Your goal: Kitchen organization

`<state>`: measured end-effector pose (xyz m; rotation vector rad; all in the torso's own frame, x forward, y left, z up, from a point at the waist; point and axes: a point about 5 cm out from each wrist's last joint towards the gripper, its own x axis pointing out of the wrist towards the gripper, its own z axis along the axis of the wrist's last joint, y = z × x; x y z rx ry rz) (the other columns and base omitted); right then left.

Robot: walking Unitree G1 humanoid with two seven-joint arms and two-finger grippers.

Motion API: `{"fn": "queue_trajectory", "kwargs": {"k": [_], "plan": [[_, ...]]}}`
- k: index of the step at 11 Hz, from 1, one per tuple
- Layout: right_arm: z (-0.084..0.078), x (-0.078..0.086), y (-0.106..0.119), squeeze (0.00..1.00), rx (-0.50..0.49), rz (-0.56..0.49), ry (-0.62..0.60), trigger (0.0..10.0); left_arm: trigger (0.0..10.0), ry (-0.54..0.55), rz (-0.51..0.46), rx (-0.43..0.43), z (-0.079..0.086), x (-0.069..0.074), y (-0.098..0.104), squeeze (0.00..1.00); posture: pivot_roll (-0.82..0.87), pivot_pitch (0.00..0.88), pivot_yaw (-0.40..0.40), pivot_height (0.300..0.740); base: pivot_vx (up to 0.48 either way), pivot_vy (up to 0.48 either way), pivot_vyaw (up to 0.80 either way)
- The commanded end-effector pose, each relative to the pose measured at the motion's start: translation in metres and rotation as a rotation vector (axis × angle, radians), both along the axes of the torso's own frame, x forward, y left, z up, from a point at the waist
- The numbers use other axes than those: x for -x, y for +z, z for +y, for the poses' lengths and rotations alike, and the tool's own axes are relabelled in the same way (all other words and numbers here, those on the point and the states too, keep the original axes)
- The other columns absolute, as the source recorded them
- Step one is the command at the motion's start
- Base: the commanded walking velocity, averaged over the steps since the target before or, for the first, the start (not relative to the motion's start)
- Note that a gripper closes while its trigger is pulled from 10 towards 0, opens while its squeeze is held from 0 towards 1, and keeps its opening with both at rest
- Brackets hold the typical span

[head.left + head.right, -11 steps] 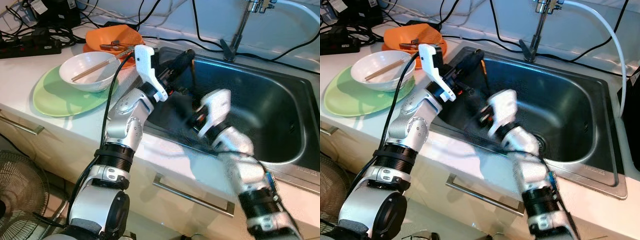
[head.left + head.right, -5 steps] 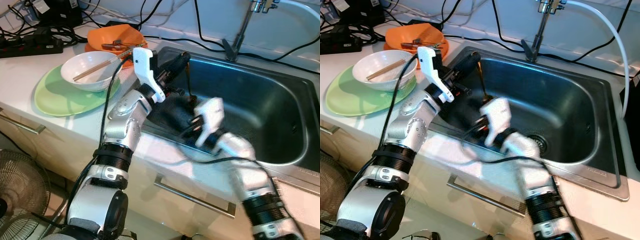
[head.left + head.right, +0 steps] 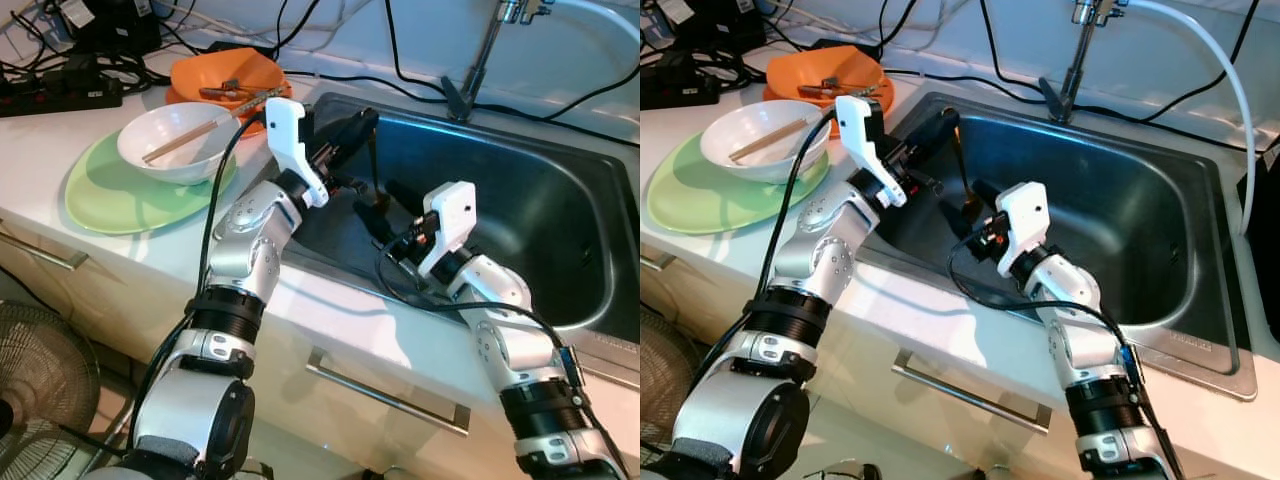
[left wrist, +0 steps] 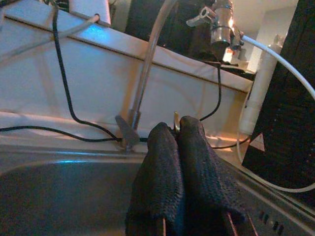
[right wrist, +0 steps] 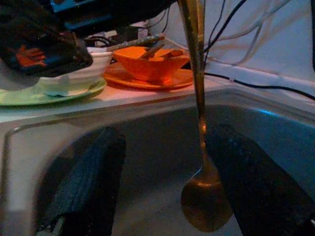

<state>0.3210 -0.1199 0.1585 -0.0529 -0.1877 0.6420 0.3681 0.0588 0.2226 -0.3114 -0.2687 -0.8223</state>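
Spoon (image 3: 374,172) hangs bowl-down over the left part of the sink (image 3: 1160,215), pinched at the top of its handle by the left gripper (image 3: 366,121), whose fingers (image 4: 167,162) are pressed tight together on it. The step in hand looks like a handover or a release into the basin, though the pictures do not settle which. To do it well, the left gripper should keep the handle steady and vertical while the right gripper (image 3: 390,205) closes on the lower handle, not on the slick bowl; only then should the left one let go.

Going left to right along the counter: a green plate (image 3: 105,195) carries a white bowl (image 3: 178,140) with chopsticks (image 3: 185,138) lying across it; just behind stands an orange bowl (image 3: 225,75) on an orange plate, with utensils inside. Next comes the sink with the spoon, then the right gripper over the basin, its two fingers (image 5: 86,182) spread wide on either side of the spoon's bowl, apart from it. The faucet (image 3: 1077,50) rises behind the sink.

Obstacles, as a judgement: black cables (image 3: 400,75) trail along the sink's back edge, and the near-left sink wall leaves the right wrist little room.
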Motion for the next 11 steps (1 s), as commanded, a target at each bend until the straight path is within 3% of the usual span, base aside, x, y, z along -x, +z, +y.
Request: {"fn": "queue_trajectory", "kwargs": {"k": [1,3,11], "plan": [[-0.001,-0.003,0.004,0.00,0.004,-0.022,-0.017,10.0,10.0,-0.032,-0.011,-0.012,-0.006,0.002,0.003,0.00,0.03,0.061,0.012,0.740,0.000,0.000,0.00],[0.000,-0.008,-0.001,0.00,0.045,-0.014,-0.053,10.0,10.0,-0.068,0.003,-0.004,-0.010,0.004,0.002,0.00,0.03,0.061,0.012,0.740,0.000,0.000,0.00],[-0.002,-0.020,-0.005,0.00,0.052,-0.033,-0.204,10.0,10.0,-0.123,0.018,0.005,-0.014,0.009,0.000,0.00,0.04,0.060,0.012,0.740,0.000,0.000,0.00]]}}
